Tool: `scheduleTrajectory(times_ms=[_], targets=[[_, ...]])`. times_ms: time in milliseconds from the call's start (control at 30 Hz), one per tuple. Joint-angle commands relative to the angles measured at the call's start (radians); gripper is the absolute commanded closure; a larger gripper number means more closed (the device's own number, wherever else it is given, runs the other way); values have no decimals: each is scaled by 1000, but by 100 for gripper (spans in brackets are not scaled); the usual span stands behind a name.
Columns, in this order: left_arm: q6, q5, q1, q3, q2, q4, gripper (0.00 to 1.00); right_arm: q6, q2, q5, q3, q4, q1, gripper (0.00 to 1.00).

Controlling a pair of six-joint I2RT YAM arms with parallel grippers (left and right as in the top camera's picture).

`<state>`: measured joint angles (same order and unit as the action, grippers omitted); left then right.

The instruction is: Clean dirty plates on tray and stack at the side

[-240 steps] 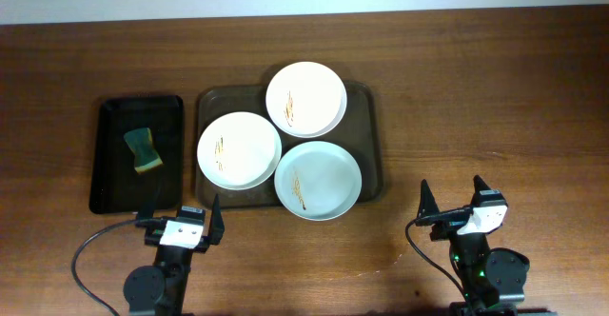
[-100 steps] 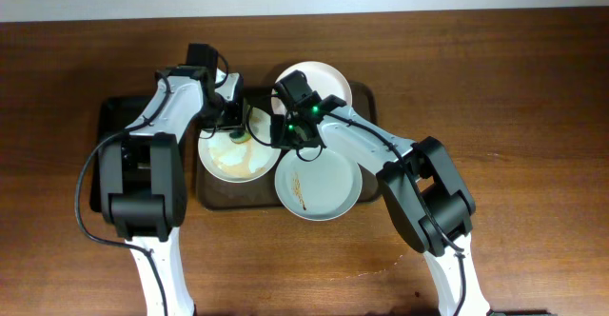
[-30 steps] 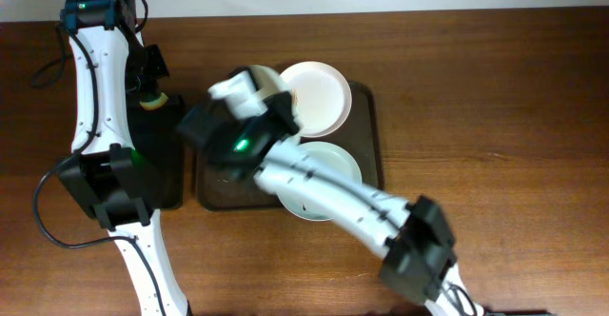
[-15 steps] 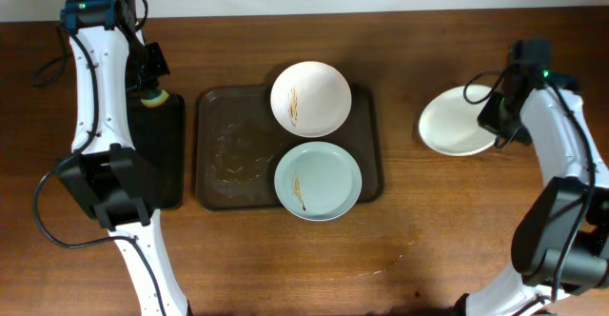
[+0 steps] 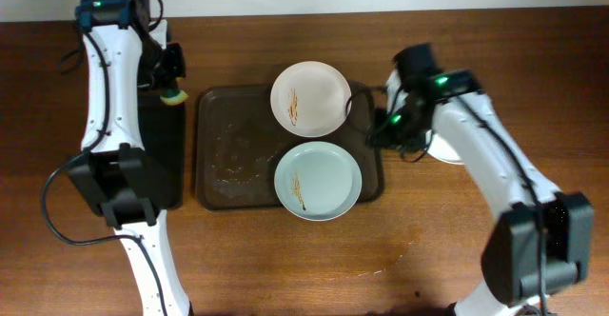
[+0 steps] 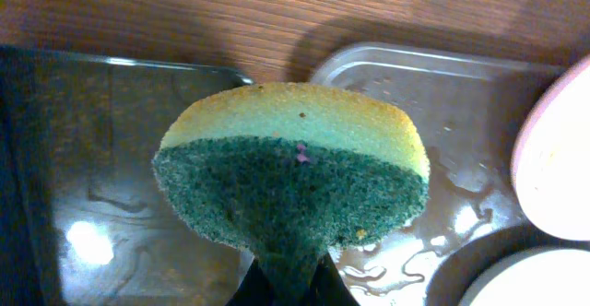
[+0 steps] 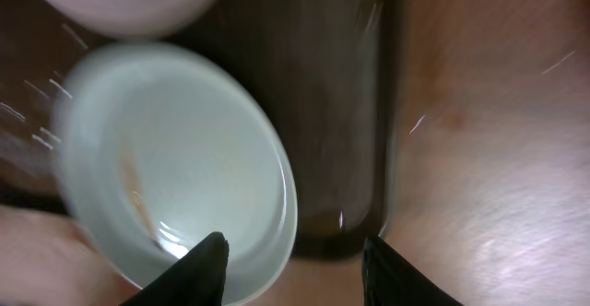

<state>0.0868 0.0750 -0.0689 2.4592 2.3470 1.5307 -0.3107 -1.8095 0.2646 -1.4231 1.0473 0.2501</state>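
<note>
On the brown tray point(image 5: 221, 145) sit two dirty plates: a white one point(image 5: 309, 98) at the back and a pale blue-green one point(image 5: 318, 180) at the front, each with brown smears. A third white plate point(image 5: 445, 152) lies on the table to the right, mostly hidden by my right arm. My right gripper point(image 5: 381, 133) is open over the tray's right rim. In the right wrist view its fingers point(image 7: 195, 274) straddle the right edge of the blue-green plate point(image 7: 175, 168), and the picture is blurred. My left gripper point(image 5: 171, 84) is shut on a yellow-green sponge point(image 6: 290, 177) at the tray's back left corner.
A narrow black tray point(image 5: 164, 168) lies left of the brown tray, largely under my left arm. Wet streaks cover the bare left half of the brown tray point(image 6: 433, 103). Bare wooden table surrounds both trays.
My right gripper has opened, left the white plate on the table at the right, and swung left to the tray's right rim. The left gripper with the sponge has shifted slightly right.
</note>
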Motion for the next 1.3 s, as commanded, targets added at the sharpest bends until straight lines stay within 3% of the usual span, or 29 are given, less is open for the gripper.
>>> scheduleTrajectory(times_ms=[0,100,233,267,300,333,367,400,467,567,633,767,867,900,1000,1033,1067,1267], targets=[[-36,16,27,12,-6,-3,99,-11,-64,13,62,-34,90,52],[-35,16,32,12,-6,-1,99,-22,-163,7,63,-43,136,54],[-35,16,32,12,-6,-1,99,-43,-196,-10,63,-54,136,66],[-35,16,32,12,-6,-1,99,-42,-196,-10,63,-53,136,73],[-36,15,32,12,-6,0,99,-42,-196,-8,63,-53,136,96],[-35,16,32,12,-6,0,99,-23,-196,21,60,-52,138,96],[-35,19,32,12,-6,0,99,15,-188,191,26,-47,158,96],[-35,19,32,12,-6,5,99,-41,-188,218,-5,-62,183,96],[-35,19,32,12,-6,24,99,-286,-191,114,-23,-229,261,96],[-30,20,32,12,-6,39,99,-523,-199,-194,-22,-398,394,96],[-27,69,32,12,-6,43,99,-565,-219,-275,-22,-442,451,96],[-27,71,32,12,-6,91,99,-566,-274,-233,-22,-446,455,95],[-27,71,32,12,-6,91,99,-566,-274,-206,-22,-455,455,70],[-27,72,32,12,-6,90,99,-562,-274,-222,-22,-480,448,67],[-27,97,45,-8,-6,90,99,-562,-291,-219,-22,-540,423,73],[-28,105,62,-56,-6,79,99,-562,-315,-203,-22,-542,422,93],[-28,105,76,-97,-6,68,99,-563,-331,-189,-22,-544,422,96],[-36,85,196,-389,-6,-102,99,-562,-332,-171,-22,-550,383,96]])
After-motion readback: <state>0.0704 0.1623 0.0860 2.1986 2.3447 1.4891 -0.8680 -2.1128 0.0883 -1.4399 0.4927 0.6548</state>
